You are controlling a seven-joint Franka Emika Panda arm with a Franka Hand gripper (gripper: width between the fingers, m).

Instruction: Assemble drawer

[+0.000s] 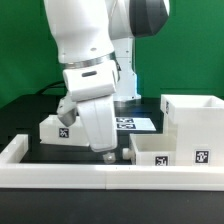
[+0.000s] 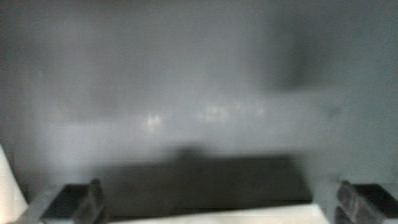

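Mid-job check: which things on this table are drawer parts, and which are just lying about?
Job: housing; tray beside it; second tray at the exterior view's left; gripper, jaws open, holding nothing.
Just lying about: marker board; low border wall.

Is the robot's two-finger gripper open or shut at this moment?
Open. In the wrist view, the robot arm's two-finger gripper has its dark fingertips far apart, and nothing is clamped between them.
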